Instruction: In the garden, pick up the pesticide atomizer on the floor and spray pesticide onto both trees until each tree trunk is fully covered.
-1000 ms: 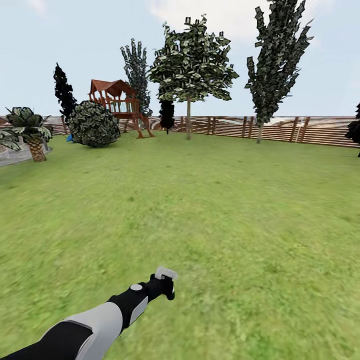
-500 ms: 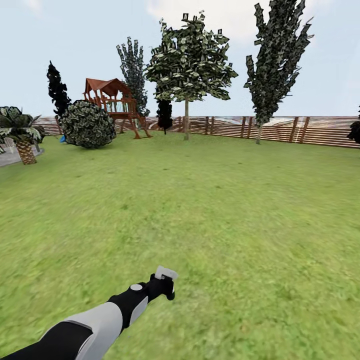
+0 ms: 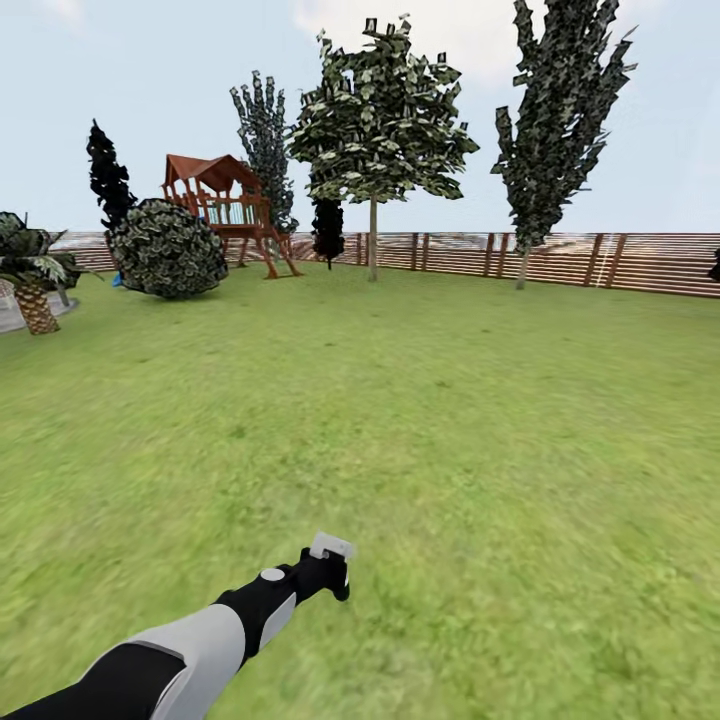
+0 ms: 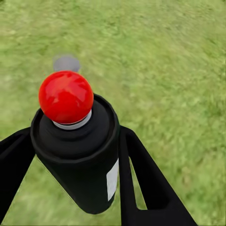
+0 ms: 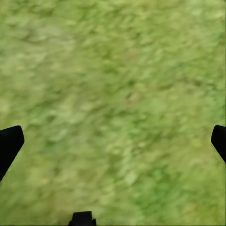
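Observation:
My left gripper [image 3: 335, 572] is held out low over the lawn, shut on the pesticide atomizer [image 3: 331, 547], whose red top pokes up above the black fingers. In the left wrist view the atomizer [image 4: 82, 155] is a dark bottle with a white label and a red ball on top, clamped between the two fingers [image 4: 141, 174]. A broadleaf tree [image 3: 380, 110] with a thin bare trunk [image 3: 372, 245] stands far ahead by the fence. My right gripper [image 5: 114, 140] hangs open above bare grass.
A brown slat fence [image 3: 600, 262] rings the lawn. A wooden play tower [image 3: 225, 205], a round bush [image 3: 168, 250] and a palm [image 3: 30, 275] stand at the far left. A tall narrow tree [image 3: 560, 110] rises at the right. Open grass [image 3: 430, 420] lies between.
The whole view has shifted: palm, bush and play tower slid left as the camera turned. My left arm keeps its pose and its hold on the atomizer.

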